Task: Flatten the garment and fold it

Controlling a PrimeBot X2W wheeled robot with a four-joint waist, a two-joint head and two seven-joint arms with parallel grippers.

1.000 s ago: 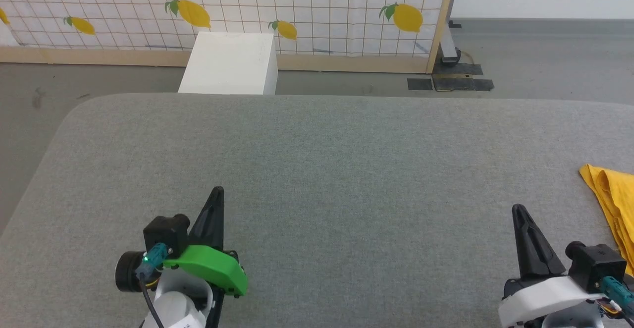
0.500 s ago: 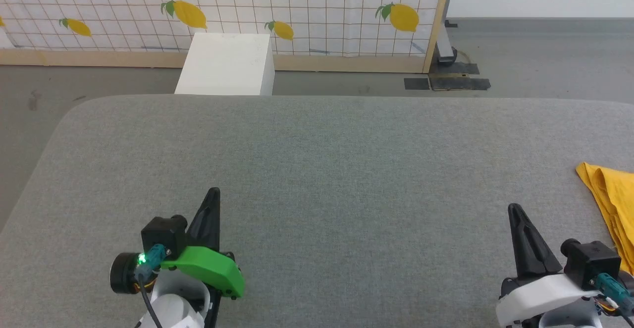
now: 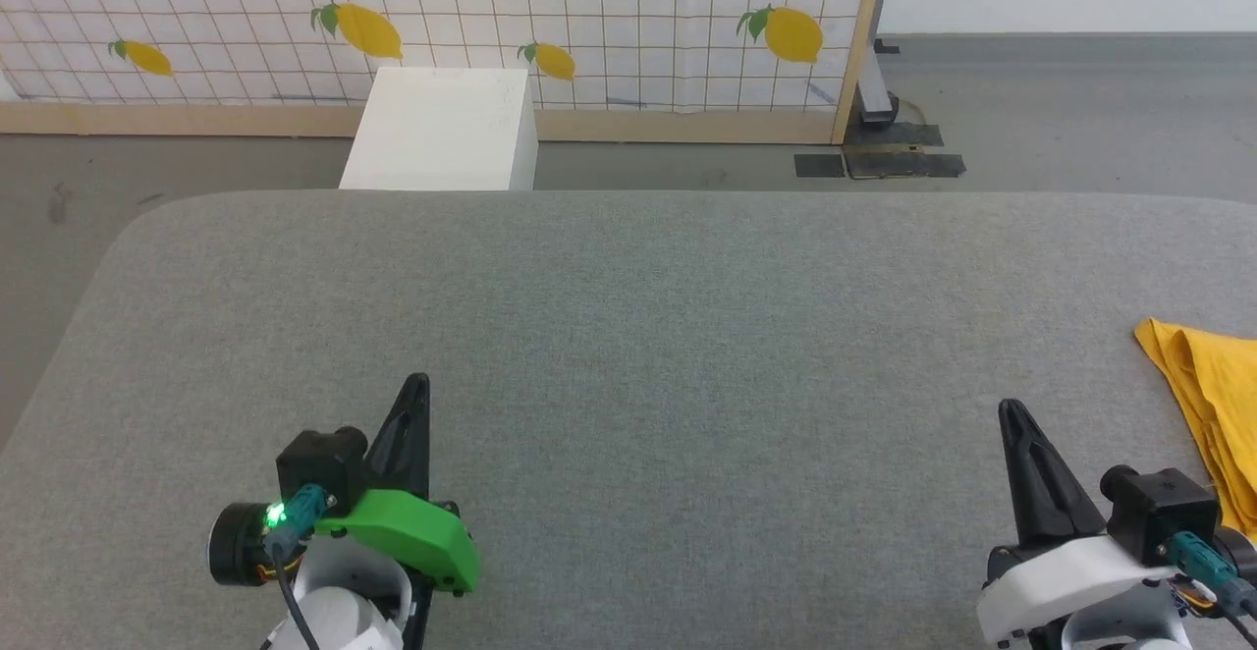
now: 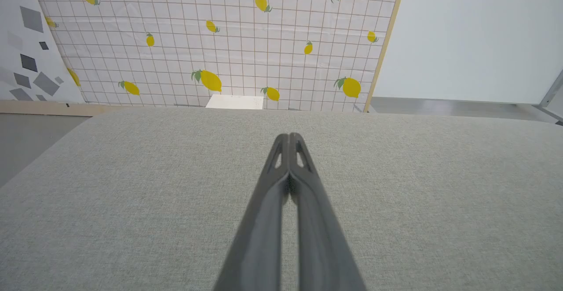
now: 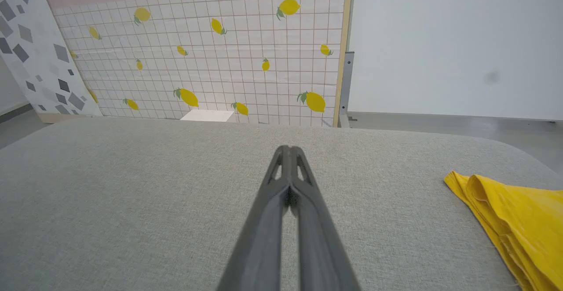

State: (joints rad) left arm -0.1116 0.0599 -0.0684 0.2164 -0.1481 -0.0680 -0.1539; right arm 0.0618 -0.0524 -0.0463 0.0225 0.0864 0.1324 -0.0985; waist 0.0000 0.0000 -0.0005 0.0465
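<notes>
The garment (image 3: 1206, 395) is bright yellow cloth lying bunched in folds at the right edge of the grey table (image 3: 648, 336), cut off by the frame; only plain yellow shows. In the right wrist view the garment (image 5: 510, 216) lies to the right of my fingers. My right gripper (image 3: 1010, 408) is shut and empty over the table at the lower right, a short way left of the cloth. My left gripper (image 3: 419, 382) is shut and empty at the lower left. Each wrist view shows the fingertips pressed together: left gripper (image 4: 288, 136), right gripper (image 5: 288, 149).
A white box (image 3: 442, 130) stands on the floor behind the table's far edge. Behind it is a lemon-printed grid screen (image 3: 589, 12) with a wooden frame. The table's far left corner (image 3: 147, 218) is rounded.
The whole head view has shifted slightly left, so the camera has turned a little to the right. The garment lies as before and both grippers stay shut.
</notes>
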